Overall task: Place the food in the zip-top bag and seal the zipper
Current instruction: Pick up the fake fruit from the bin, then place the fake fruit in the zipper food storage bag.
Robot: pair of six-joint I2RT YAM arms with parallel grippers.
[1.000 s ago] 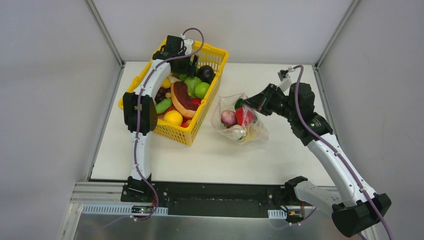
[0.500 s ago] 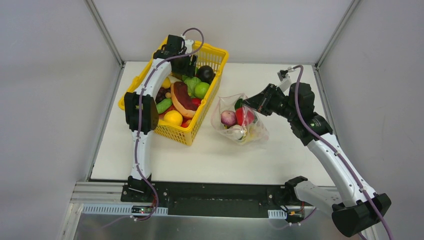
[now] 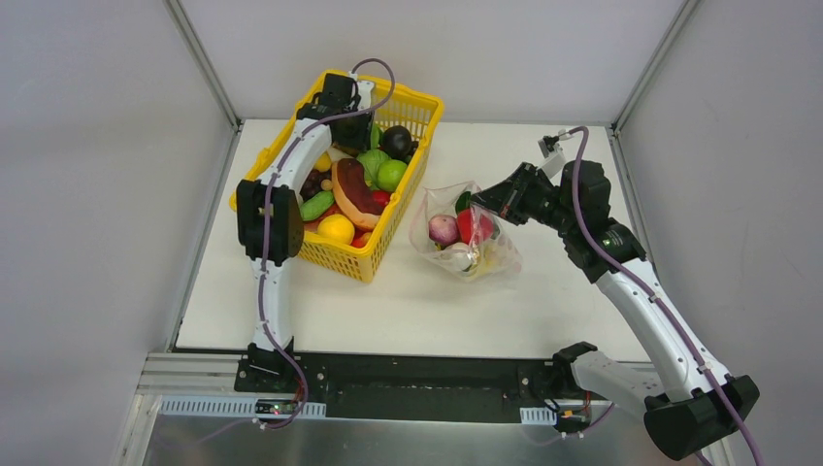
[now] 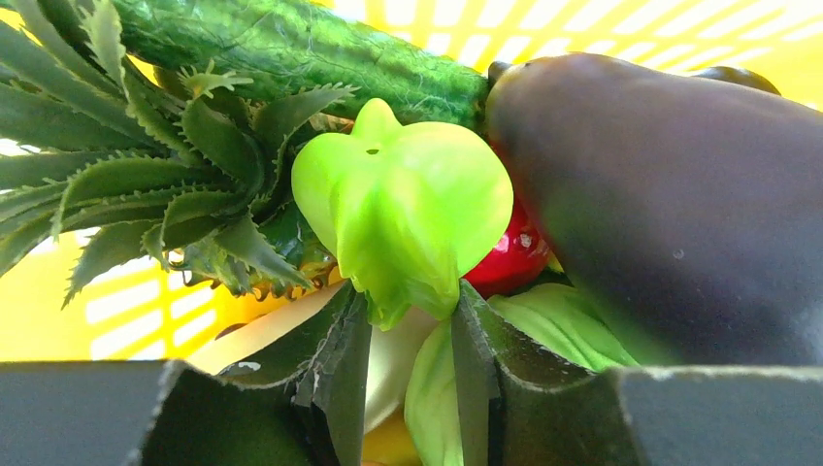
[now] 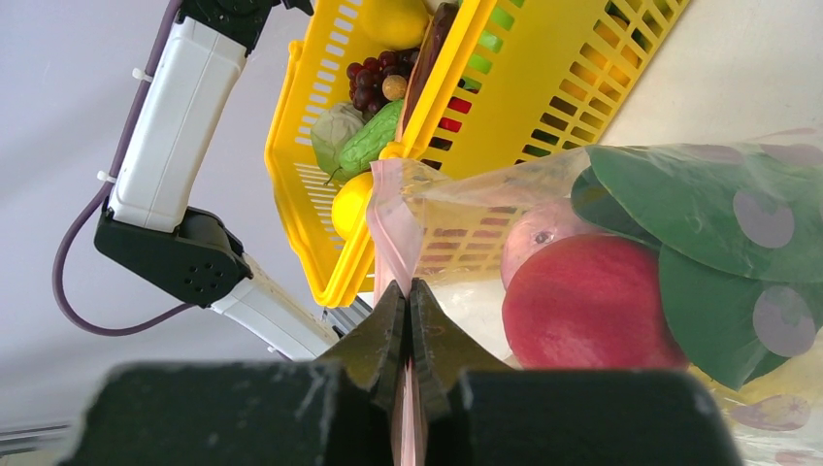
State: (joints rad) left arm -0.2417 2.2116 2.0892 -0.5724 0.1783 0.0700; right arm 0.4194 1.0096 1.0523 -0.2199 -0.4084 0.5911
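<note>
The food fills a yellow basket (image 3: 411, 103). My left gripper (image 3: 355, 130) reaches into the basket's far end. In the left wrist view its fingers (image 4: 342, 351) press both sides of the lower end of the bright leafy greens (image 4: 403, 209), so my left gripper (image 4: 408, 316) is shut on them. The zip-top bag (image 3: 464, 254) lies right of the basket and holds a red apple (image 3: 476, 226) and a pinkish radish (image 3: 444, 229). My right gripper (image 3: 482, 202) is shut on the bag's pink zipper (image 5: 390, 228). An apple (image 5: 582, 306) and green leaves (image 5: 708, 218) show through the plastic.
Around the left fingers lie a dark eggplant (image 4: 670, 204), a cucumber (image 4: 291, 44), spiky pineapple leaves (image 4: 116, 175) and a red fruit (image 4: 514, 257). The basket wall (image 4: 679, 39) stands right behind. A lemon (image 3: 336, 229), a steak (image 3: 353, 192) and a lime (image 3: 392, 175) fill the basket's near half.
The left jaws have narrowed from wide open onto the leafy greens, and the left wrist has shifted slightly in the basket. The right arm and the bag have not moved.
</note>
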